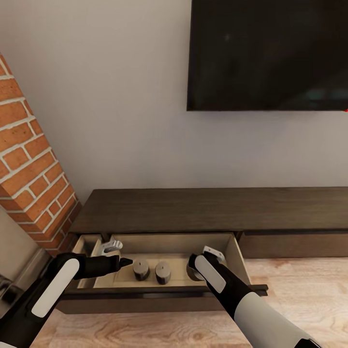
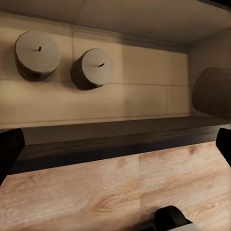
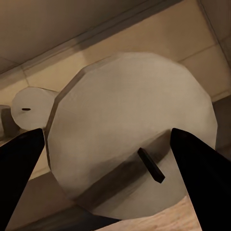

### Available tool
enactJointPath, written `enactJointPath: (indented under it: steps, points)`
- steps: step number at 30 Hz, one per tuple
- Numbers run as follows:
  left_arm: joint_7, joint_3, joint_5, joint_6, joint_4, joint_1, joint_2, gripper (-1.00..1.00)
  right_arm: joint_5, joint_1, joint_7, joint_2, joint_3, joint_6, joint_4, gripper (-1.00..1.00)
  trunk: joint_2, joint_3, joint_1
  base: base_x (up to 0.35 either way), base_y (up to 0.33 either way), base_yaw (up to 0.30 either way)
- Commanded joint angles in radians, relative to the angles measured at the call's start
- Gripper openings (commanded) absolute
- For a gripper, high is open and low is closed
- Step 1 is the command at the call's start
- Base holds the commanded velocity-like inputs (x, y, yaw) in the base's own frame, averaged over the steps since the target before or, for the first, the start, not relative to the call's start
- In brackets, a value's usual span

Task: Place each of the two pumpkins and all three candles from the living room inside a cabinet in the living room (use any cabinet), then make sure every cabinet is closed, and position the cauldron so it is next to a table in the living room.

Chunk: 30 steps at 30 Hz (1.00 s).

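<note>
right fingers (image 3: 29, 159) straddle candle (image 3: 130, 134) inside open drawer (image 1: 239, 256).

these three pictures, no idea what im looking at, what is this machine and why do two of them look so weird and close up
It is a simulated wheeled robot with two arms, each ending in a two-fingered pincer. The big picture comes from a camera on its head, looking down over both arms. It faces a long dark wood cabinet under a wall-mounted screen, with one drawer pulled open.

The other two come from small cameras by each pincer, so everything looks huge. The dark shapes at their edges are the pincer's own fingers.

Two stubby pale candles stand in the drawer. The right pincer is over the drawer with a third candle between its fingers; whether they actually press on it, I cannot tell. The left pincer hangs at the drawer's left end, open and holding nothing.
</note>
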Motion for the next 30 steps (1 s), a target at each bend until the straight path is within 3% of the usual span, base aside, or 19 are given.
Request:
enactJointPath:
  steps: [1,10,30]
  points:
    - [0.010,-0.002,0.011,0.002,-0.001,-0.001,0.001,1.00,-0.002,-0.001,-0.006,0.000,0.003,0.004,-0.001,-1.00,-0.008,-0.004,0.004,0.000,0.000,0.000]
    - [0.010,-0.002,0.011,0.002,-0.001,-0.001,0.001,1.00,-0.001,-0.001,-0.006,0.000,0.004,0.004,-0.001,-1.00,-0.071,-0.032,0.038,0.000,0.000,0.000]
    - [0.010,-0.003,0.011,0.002,0.001,-0.001,0.000,1.00,-0.002,-0.001,-0.017,-0.001,0.004,0.005,0.000,-1.00,-0.071,-0.032,0.038,0.060,0.055,0.000]
